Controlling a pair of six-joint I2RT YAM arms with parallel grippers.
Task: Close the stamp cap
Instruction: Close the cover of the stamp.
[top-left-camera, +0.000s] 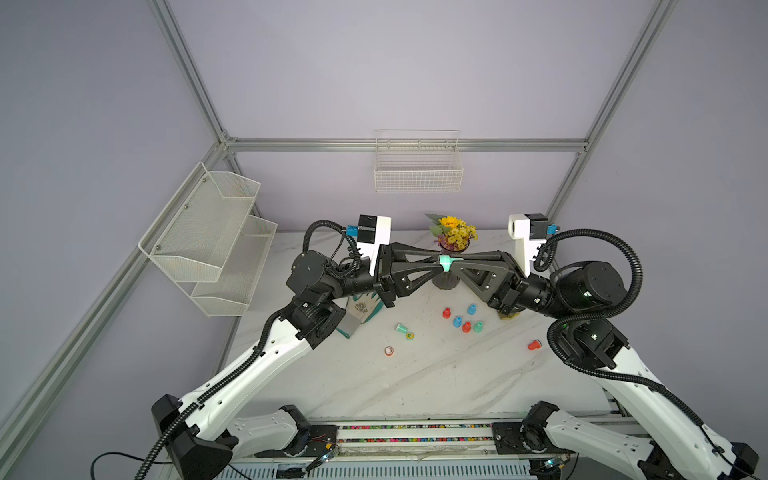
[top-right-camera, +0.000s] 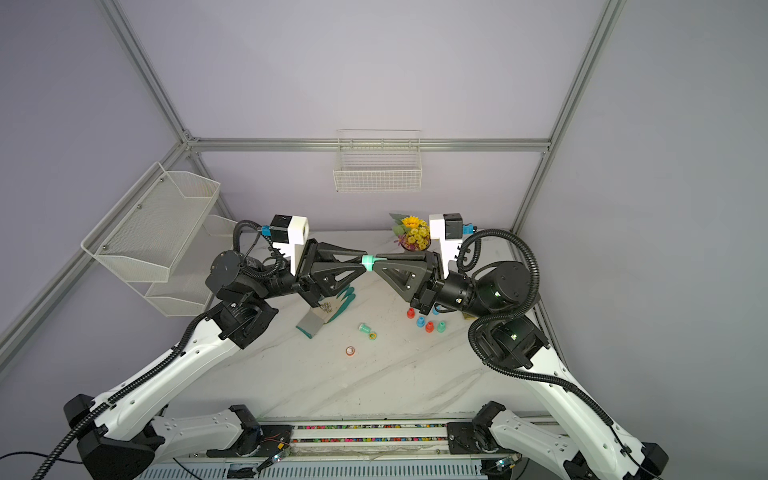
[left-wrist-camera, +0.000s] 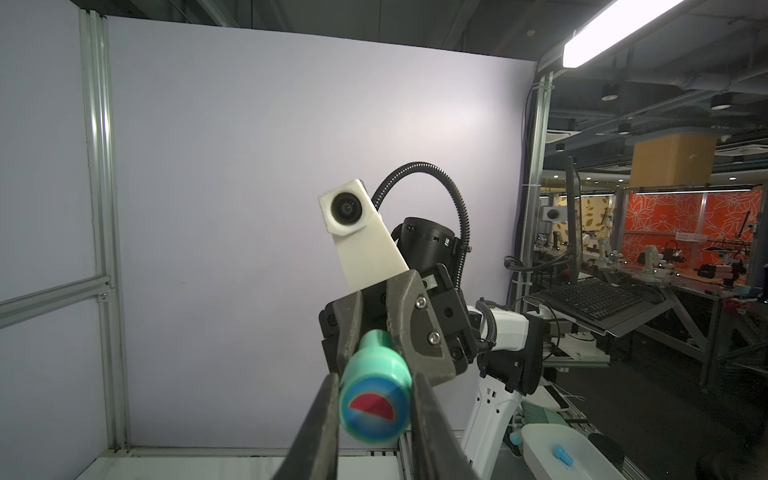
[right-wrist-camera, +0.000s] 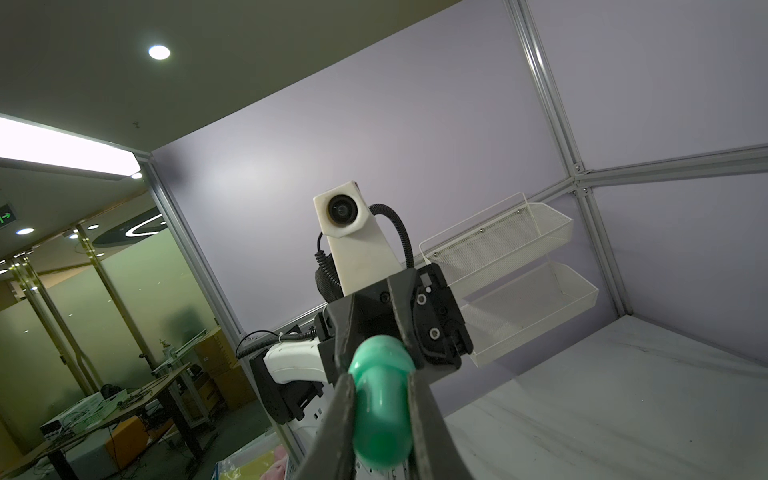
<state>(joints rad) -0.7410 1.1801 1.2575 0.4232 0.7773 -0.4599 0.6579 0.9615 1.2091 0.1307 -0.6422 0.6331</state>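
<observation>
Teal stamp cap, its stickered end toward the lens, sits clamped in the left pincer.

Right pincer is closed on the narrow handle of the stamp body. The two parts meet end to end in mid-air, just in front of the flower vase. Whether the cap is fully seated I cannot tell. The risk, as I judge it, is misalignment. If the two axes are slightly off, pushing would cock the cap or pivot the body on its slim handle. The smooth plastic could then slip free and drop onto the marble surface, among the loose stamps lying nearer the robot than the vase.
</observation>
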